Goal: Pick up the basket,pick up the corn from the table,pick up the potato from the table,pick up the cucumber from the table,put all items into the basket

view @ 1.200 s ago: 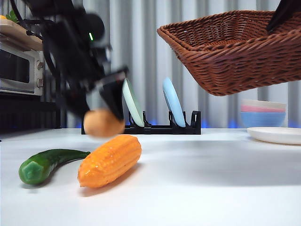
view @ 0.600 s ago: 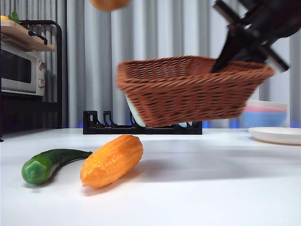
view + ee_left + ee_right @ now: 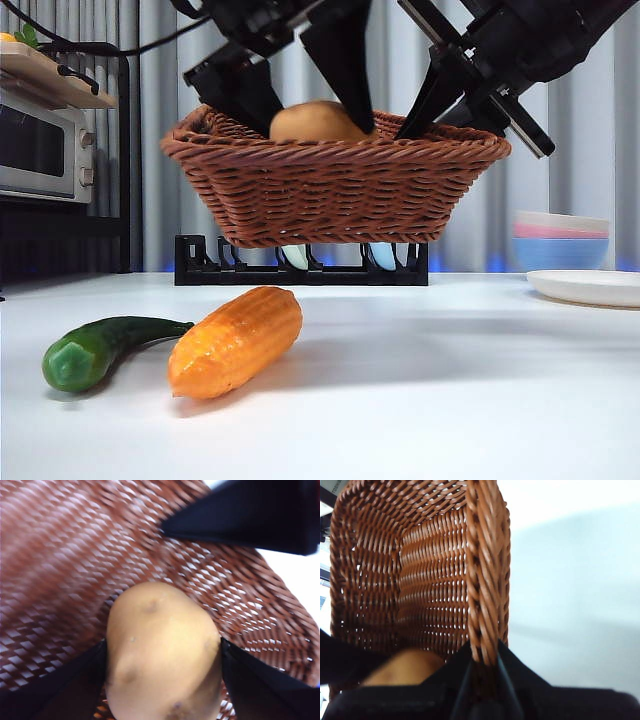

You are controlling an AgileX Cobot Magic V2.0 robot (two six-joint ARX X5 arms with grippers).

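Front view first: the basket (image 3: 335, 190) is held up off the table (image 3: 420, 400), hanging in the air in front of a black dish rack (image 3: 300, 268). It's gripped by the right gripper (image 3: 440, 110), whose jaws are clamped on the braided rim, one jaw inside the wall and one outside, which is seen clearly in the right wrist view (image 3: 482, 670). The potato (image 3: 318, 122) is pinched between the jaws of the left gripper (image 3: 300, 95) and is held partly below the rim, in the basket's mouth. From the left wrist camera the potato (image 3: 162, 652) is seen squeezed on both sides, with the wicker floor (image 3: 65, 570) right behind it; whether it's touching the weave can't be told.

Down on the table, the corn (image 3: 236, 340) is lying on its side, and the cucumber (image 3: 100, 348) is laid just beside it with its thin stem end pointed at the cob. Stacked pastel bowls (image 3: 560, 240) and a white plate (image 3: 585, 287) are parked off at the far side.
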